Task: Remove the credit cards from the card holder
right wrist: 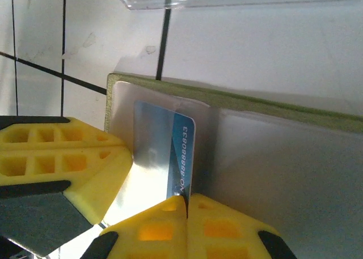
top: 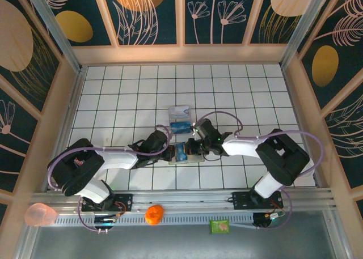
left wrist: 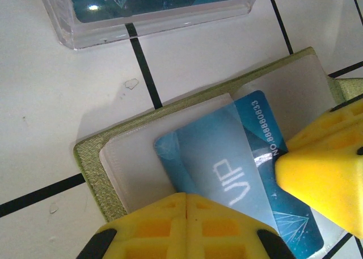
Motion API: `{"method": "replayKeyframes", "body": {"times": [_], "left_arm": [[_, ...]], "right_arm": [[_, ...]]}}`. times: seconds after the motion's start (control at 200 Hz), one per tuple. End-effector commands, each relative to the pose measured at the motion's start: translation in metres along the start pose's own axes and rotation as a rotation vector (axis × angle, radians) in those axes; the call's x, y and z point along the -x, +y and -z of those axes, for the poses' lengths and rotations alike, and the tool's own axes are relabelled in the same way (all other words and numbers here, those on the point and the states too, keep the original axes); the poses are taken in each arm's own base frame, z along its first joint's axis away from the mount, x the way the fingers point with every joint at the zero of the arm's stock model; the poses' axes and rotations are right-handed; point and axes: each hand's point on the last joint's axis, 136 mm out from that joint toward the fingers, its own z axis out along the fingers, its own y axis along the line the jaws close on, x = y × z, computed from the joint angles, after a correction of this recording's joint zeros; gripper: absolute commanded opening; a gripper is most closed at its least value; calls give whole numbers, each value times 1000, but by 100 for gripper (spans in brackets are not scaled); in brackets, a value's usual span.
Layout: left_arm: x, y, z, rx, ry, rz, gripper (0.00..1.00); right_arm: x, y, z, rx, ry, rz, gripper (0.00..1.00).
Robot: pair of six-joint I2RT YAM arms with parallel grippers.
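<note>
- At the far left of my overhead view, a pink cup [top: 39, 215] sits on the rail by the arm bases, well apart from the work.
- My left gripper [left wrist: 186, 205] is down at the left end of the card holder [left wrist: 93, 157]. Its jaws are clenched tip to tip over the edge of the clear inner pocket. I cannot tell whether they grasp anything.
- The card holder lies open and flat on the white tiled desk [top: 113, 100], between the two grippers, green rim showing around the pale panel.
- A blue card [left wrist: 227, 157] marked VIP sticks partway out of the pocket, tilted, its numbered edge toward the right.
- Just beyond the holder stands a clear box [left wrist: 170, 22] with another blue card inside.
- My right gripper [right wrist: 187, 208] has its jaws clenched on the blue card: the card's corner runs into the seam between them.
</note>
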Motion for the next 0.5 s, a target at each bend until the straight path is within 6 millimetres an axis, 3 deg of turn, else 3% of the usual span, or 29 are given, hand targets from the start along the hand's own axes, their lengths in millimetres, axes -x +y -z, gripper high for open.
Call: {"method": "replayKeyframes", "body": {"times": [0.0, 0.205, 0.295, 0.4, 0.495], "left_arm": [[-15, 12, 1, 41, 48, 8, 0], [-4, 10, 5, 25, 15, 18, 0], [15, 3, 17, -25, -44, 34, 14], [47, -21, 43, -151, -157, 25, 34], [65, -44, 65, -267, -223, -22, 44]], "right_arm": [[2, -16, 13, -55, -57, -32, 0], [5, -35, 45, -131, -145, -57, 0], [11, -28, 61, -104, -189, -33, 0], [20, -9, 75, -35, -239, 30, 0], [29, 12, 88, 46, -287, 86, 0]]}}
